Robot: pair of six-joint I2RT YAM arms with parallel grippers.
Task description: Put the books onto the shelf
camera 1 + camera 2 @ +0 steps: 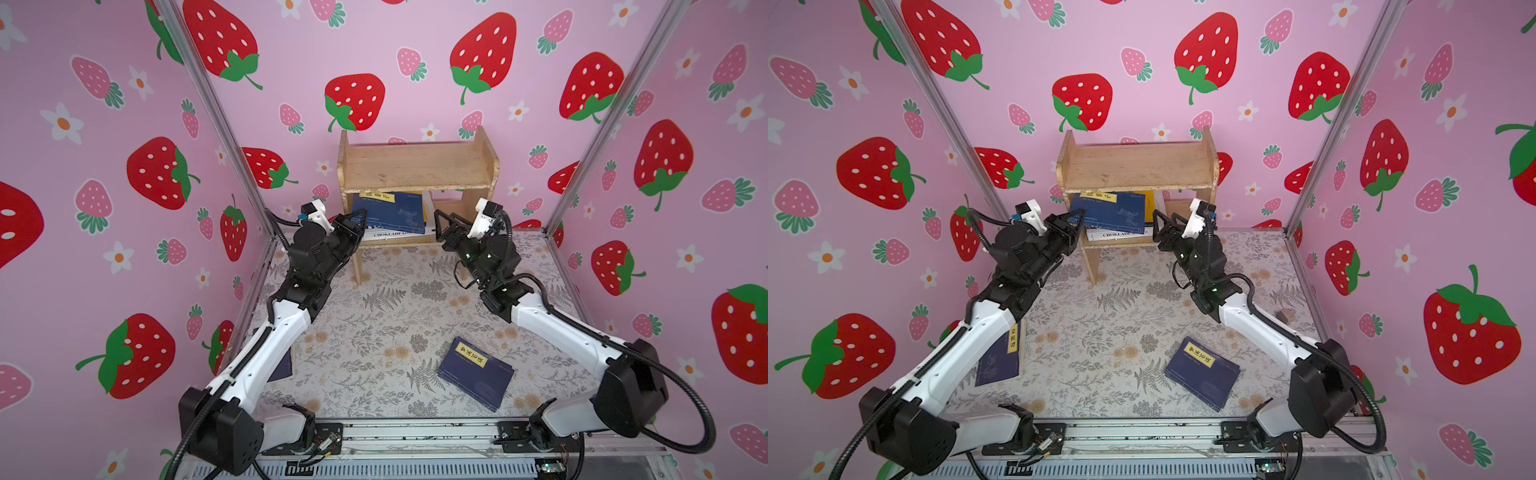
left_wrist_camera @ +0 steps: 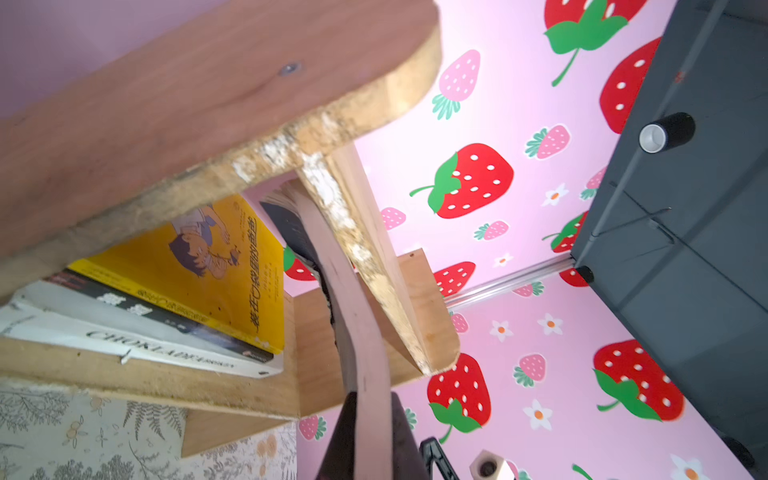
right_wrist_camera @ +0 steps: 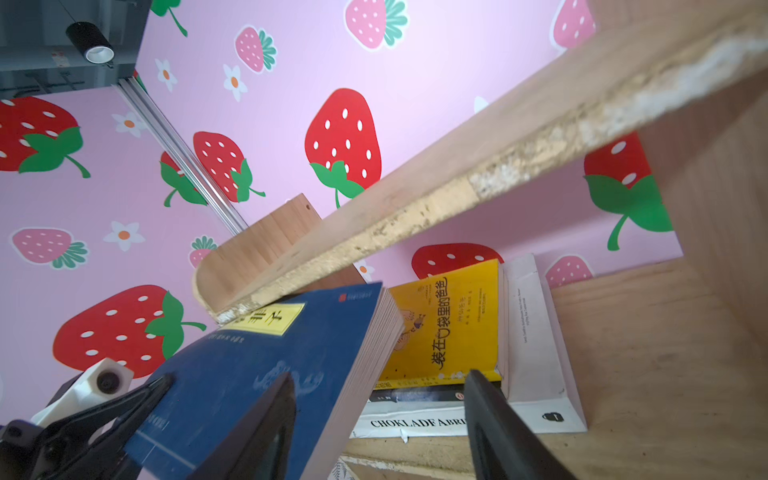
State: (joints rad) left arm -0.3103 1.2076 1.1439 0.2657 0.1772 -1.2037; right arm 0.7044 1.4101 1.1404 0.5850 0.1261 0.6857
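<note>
Left hand [image 1: 360, 216] pinches a matte navy paperback [image 1: 395, 212], tilted into the rough wooden shelf's [image 1: 415, 166] lower tier, above a thick white book [image 1: 395, 235]. Right hand [image 1: 438, 226] stands spread, seemingly touching nothing. Another navy book [image 1: 476, 374] lies flat on the floral tabletop [image 1: 374, 316].

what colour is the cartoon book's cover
The cartoon book is yellow, clearest in right wrist view.

The left arm [image 1: 963, 349] hides part of 1 navy book [image 1: 998, 368].
</note>
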